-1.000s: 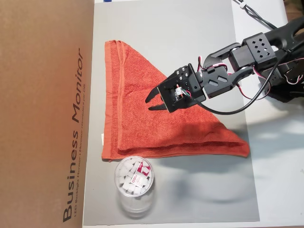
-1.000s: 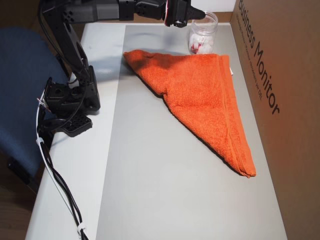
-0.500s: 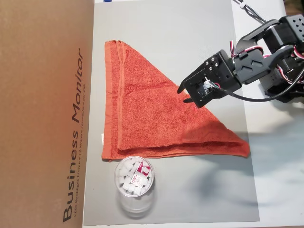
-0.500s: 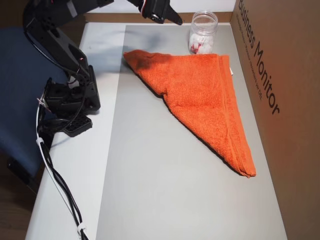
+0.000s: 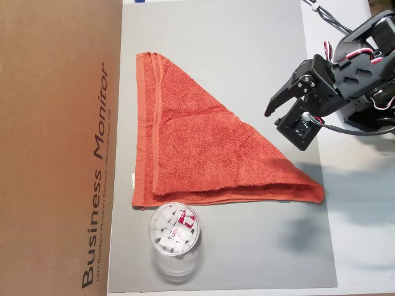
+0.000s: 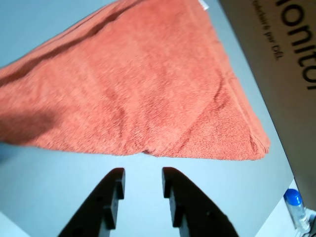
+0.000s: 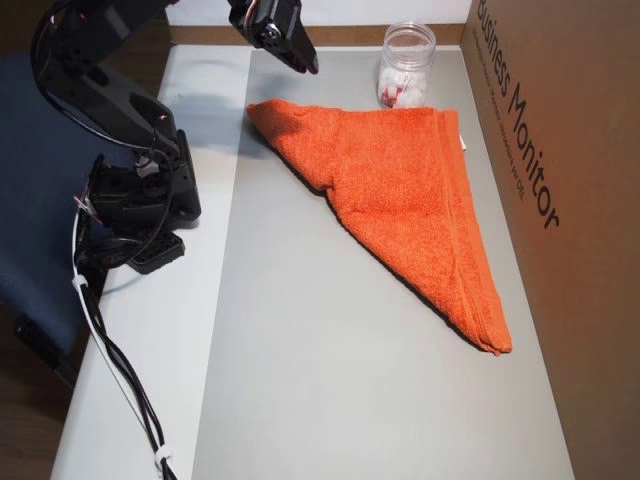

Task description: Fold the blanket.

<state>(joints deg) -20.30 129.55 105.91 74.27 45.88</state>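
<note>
The blanket (image 5: 197, 154) is an orange-red towel folded into a triangle, flat on the grey mat (image 5: 247, 55). Its long hemmed edge runs along the cardboard box, and a small white tag shows there. In another overhead view the blanket (image 7: 400, 190) stretches from the jar toward the near right. My gripper (image 5: 274, 119) hovers off the blanket's diagonal edge, over the mat's right side. The wrist view shows the blanket (image 6: 133, 84) ahead of my gripper (image 6: 142, 173), whose two black fingers stand slightly apart with nothing between them. From the other overhead camera the gripper (image 7: 308, 66) is raised near the top.
A large cardboard box (image 5: 62, 148) marked "Business Monitor" borders the mat. A clear jar (image 5: 174, 237) of white pieces stands beside the blanket's corner, also the jar (image 7: 405, 70). The arm base (image 7: 140, 200) and cables sit on the white table beside a blue chair (image 7: 40, 250).
The gripper has drawn back from above the blanket's middle to beyond its diagonal edge, toward the arm base. The blanket has not moved.
</note>
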